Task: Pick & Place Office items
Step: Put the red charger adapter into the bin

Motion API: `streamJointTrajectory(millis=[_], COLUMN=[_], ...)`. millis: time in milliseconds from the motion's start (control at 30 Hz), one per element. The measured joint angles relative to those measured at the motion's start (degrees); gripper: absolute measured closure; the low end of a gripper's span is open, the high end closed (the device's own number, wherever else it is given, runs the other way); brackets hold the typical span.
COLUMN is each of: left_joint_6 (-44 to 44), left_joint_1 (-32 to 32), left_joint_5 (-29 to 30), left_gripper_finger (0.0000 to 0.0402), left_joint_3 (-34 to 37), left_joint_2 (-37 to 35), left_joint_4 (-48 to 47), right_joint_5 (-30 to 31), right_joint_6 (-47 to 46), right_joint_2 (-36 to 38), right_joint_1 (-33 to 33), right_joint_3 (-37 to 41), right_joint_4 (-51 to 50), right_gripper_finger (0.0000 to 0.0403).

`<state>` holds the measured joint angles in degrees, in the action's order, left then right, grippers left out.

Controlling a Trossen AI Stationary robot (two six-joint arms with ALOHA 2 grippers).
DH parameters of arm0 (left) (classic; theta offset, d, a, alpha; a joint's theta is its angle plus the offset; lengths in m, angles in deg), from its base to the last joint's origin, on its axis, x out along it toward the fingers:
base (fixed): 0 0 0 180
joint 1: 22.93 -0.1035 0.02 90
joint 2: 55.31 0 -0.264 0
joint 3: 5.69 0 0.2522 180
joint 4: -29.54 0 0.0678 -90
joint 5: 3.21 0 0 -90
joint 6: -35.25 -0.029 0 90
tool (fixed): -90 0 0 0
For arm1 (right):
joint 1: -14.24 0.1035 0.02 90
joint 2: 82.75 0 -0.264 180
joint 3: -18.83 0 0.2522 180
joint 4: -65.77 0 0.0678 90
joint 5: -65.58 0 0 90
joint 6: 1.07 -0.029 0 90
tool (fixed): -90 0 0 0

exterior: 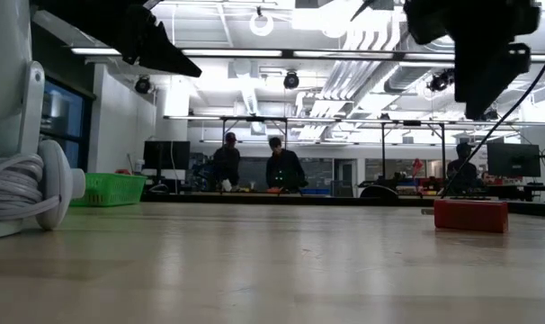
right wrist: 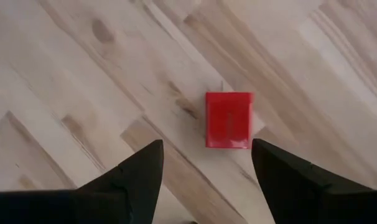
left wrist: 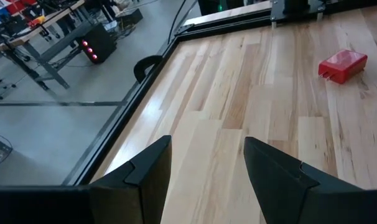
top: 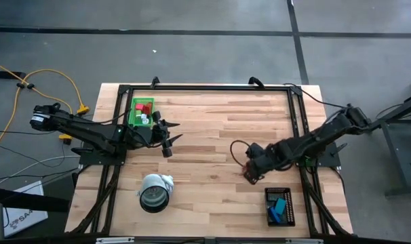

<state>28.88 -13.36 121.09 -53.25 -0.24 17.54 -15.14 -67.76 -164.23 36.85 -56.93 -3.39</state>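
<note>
A red block (right wrist: pixel 228 119) lies flat on the wooden table. My right gripper (right wrist: pixel 207 180) hovers above it, pointing down, open, with the block just ahead of the gap between its fingers; in the low view the block (exterior: pixel 470 215) sits below the raised gripper. My left gripper (left wrist: pixel 207 180) is open over bare table beside the green tray (top: pixel 133 122), which holds red pieces and white bits. The left wrist view also shows the red block (left wrist: pixel 342 65) far off. Blue and teal bits (top: pixel 279 205) lie in the black tray (top: pixel 289 218).
A big white-and-grey device with a wound cord stands near the table's near edge, left of the middle. A black frame (top: pixel 205 88) runs along the table's edges. Bare wood lies between the two arms. People stand at benches in the room beyond (exterior: pixel 254 166).
</note>
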Motion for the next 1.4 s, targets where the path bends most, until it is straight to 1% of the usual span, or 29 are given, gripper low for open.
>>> streamJointTrajectory(millis=[167, 400, 533, 733, 833, 1067, 1200, 1400], left_joint_6=[0.0, 0.0, 0.0, 0.0, 0.0, 0.0, 0.0, -0.3], left_joint_1=[0.0, 0.0, 0.0, 0.0, 0.0, 0.0, 0.0, 0.0], left_joint_5=[0.0, 0.0, 0.0, 0.0, 0.0, 0.0, 0.0, 0.0], left_gripper_finger=[0.0209, 0.0209, 0.0209, 0.0209, 0.0209, 0.0209, 0.0209, 0.0209], left_joint_3=[0.0, 0.0, 0.0, 0.0, 0.0, 0.0, 0.0, 0.0], left_joint_2=[0.0, 0.0, 0.0, 0.0, 0.0, 0.0, 0.0, 0.0], left_joint_4=[0.0, 0.0, 0.0, 0.0, 0.0, 0.0, 0.0, 0.2], right_joint_5=[2.3, 2.2, 0.3, -1.3, -2.1, -1.8, -1.8, -3.3], right_joint_6=[-2.7, -2.2, -0.1, 2.3, 2.5, 2.4, 2.2, 1.5], right_joint_2=[-1.6, -6.6, -9.2, -12.2, -12.8, -12.8, -12.8, -12.8], right_joint_1=[2.5, 1.4, 0.2, 0.1, 0.1, -0.1, -0.6, -1.0], right_joint_3=[0.0, 0.0, 0.0, 0.0, 0.0, 0.0, 1.5, 1.6], right_joint_4=[0.5, 0.8, 0.3, -0.1, -0.2, -0.3, 0.2, 0.9], right_gripper_finger=[0.0172, 0.0172, 0.0172, 0.0172, 0.0172, 0.0172, 0.0172, 0.0172])
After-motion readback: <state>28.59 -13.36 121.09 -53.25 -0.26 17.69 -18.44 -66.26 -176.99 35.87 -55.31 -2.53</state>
